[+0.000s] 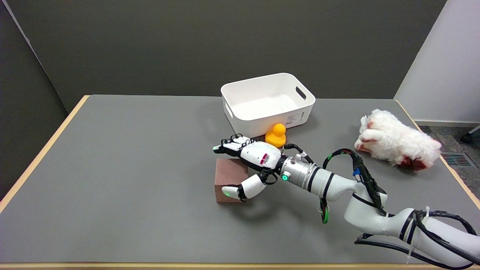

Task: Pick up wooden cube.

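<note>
The wooden cube (229,180) is sat mid-table (123,157), well away from every edge. The right hand (250,163) is spread over it, thumb at the near face, fingers beyond the far edge; grip can't be confirmed. Plenty of bare table is left to its left.

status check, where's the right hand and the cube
Right hand open, fingers spread over wooden cube, thumb at its near edge. Cube on table, not lifted. Yellow duck toy just behind the hand, clear of the cube.
</note>
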Tool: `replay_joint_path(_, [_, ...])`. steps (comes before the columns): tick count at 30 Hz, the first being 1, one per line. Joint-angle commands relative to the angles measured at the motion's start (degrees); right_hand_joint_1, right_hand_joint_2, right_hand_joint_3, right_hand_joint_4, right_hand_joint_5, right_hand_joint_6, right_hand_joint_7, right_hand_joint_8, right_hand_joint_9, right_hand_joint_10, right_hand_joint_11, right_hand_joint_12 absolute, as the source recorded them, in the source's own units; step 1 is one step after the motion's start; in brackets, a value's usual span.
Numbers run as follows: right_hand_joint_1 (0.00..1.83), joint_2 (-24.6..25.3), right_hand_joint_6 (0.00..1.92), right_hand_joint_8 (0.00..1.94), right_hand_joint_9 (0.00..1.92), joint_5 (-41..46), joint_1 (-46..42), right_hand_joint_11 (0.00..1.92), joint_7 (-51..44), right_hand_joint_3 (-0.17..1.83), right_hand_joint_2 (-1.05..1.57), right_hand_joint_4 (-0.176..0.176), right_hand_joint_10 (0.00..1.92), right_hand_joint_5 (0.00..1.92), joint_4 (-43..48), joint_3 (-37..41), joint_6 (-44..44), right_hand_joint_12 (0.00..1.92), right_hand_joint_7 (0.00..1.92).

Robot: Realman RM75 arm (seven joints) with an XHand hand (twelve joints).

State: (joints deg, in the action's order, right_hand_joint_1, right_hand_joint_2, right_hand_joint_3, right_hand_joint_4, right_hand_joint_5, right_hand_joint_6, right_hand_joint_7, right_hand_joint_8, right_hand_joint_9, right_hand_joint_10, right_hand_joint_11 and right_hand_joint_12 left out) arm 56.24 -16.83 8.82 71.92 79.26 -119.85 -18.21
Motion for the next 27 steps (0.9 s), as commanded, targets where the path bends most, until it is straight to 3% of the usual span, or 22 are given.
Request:
replay_joint_path(1, [0.54, 0.4, 0.34, 0.37, 0.09, -0.4, -1.0, 0.0, -0.3, 0.82, 0.59, -0.104, 0.72, 0.14, -0.2, 1.5, 0.8, 0.82, 0.28])
replay_joint_path(7, [0.61, 0.6, 0.41, 0.54, 0.23, 0.0, -0.9, 0.0, -0.3, 0.94, 0.6, -0.132, 0.82, 0.1, -0.2, 2.1, 0.8, 1.05, 0.36])
replay_joint_path(10, [0.75, 1.2, 0.4, 0.55, 0.3, 0.2, -1.1, 0.06, -0.3, 0.9, 0.64, -0.161, 0.93, 0.14, -0.2, 2.9, 1.9, 1.23, 0.43])
replay_joint_path(14, [0.86, 2.1, 0.55, 0.65, 0.41, 0.2, -1.7, 0.25, -0.4, 0.91, 0.69, -0.176, 1.06, 0.23, 0.2, 3.9, 3.0, 1.42, 0.51])
replay_joint_path(16, [0.93, 2.3, 0.88, 0.89, 0.54, 0.2, -1.9, 0.44, -1.0, 0.89, 0.76, -0.176, 1.21, 0.36, 0.2, 4.3, 2.9, 1.6, 0.67])
replay_joint_path(18, [1.0, 2.4, 0.92, 0.91, 0.63, 0.2, -1.9, 0.5, -2.2, 0.94, 0.75, -0.176, 1.21, 0.42, 0.2, 4.6, 2.6, 1.68, 0.72])
replay_joint_path(20, [1.27, 2.4, 1.06, 1.28, 0.68, 0.2, -1.8, 0.59, -2.8, 0.44, 0.99, -0.176, 1.3, 0.45, 0.2, 4.7, 2.4, 1.73, 0.78])
replay_joint_path(22, [1.2, 2.4, 1.49, 1.41, 0.73, 0.2, -1.6, 0.59, -3.0, 0.14, 1.22, -0.176, 1.32, 0.41, 0.1, 4.7, 2.4, 1.76, 0.8])
replay_joint_path(23, [1.16, 2.4, 1.63, 1.42, 0.75, 0.2, -1.5, 0.59, -3.0, 0.08, 1.29, -0.176, 1.32, 0.4, 0.1, 4.7, 2.3, 1.76, 0.81])
replay_joint_path(27, [1.18, 2.3, 1.58, 1.36, 0.78, 0.2, -1.1, 0.63, -3.0, 0.08, 1.26, -0.176, 1.33, 0.45, -0.1, 4.7, 2.3, 1.74, 0.85])
